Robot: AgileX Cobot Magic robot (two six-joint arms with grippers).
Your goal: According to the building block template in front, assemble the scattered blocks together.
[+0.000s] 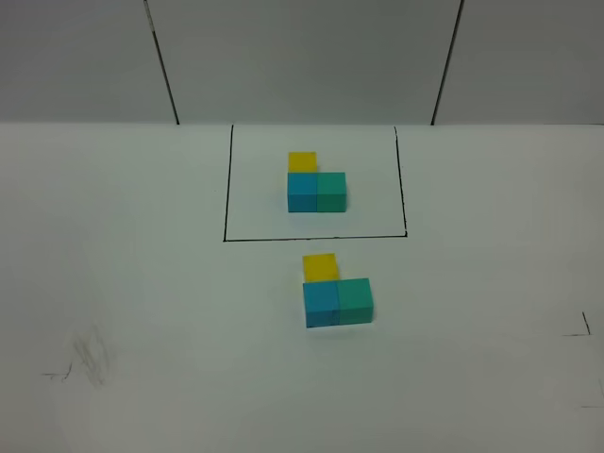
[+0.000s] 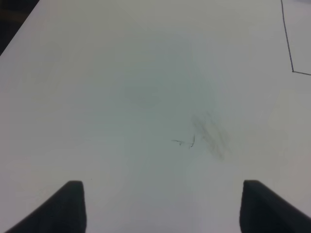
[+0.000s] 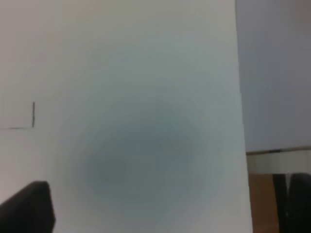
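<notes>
The building block template sits inside a thin black drawn rectangle (image 1: pixel 226 189) at the back middle: a yellow cube (image 1: pixel 302 161) behind a cyan-blue cube (image 1: pixel 302 192), with a teal-green cube (image 1: pixel 331 192) to its right. In front of the frame, the scattered blocks stand touching in the same L: yellow (image 1: pixel 320 266), cyan-blue (image 1: pixel 321 304), teal-green (image 1: pixel 355 300). Neither gripper shows in the exterior high view. My left gripper (image 2: pixel 163 208) is open and empty over bare table. Both fingers of my right gripper show, one at each side, with nothing held.
A grey smudge with pencil marks (image 1: pixel 90 357) lies at the front left and also shows in the left wrist view (image 2: pixel 209 136), along with a corner of the frame (image 2: pixel 290 58). A small drawn corner mark (image 1: pixel 580 328) is at the right. The table edge (image 3: pixel 240 97) shows in the right wrist view.
</notes>
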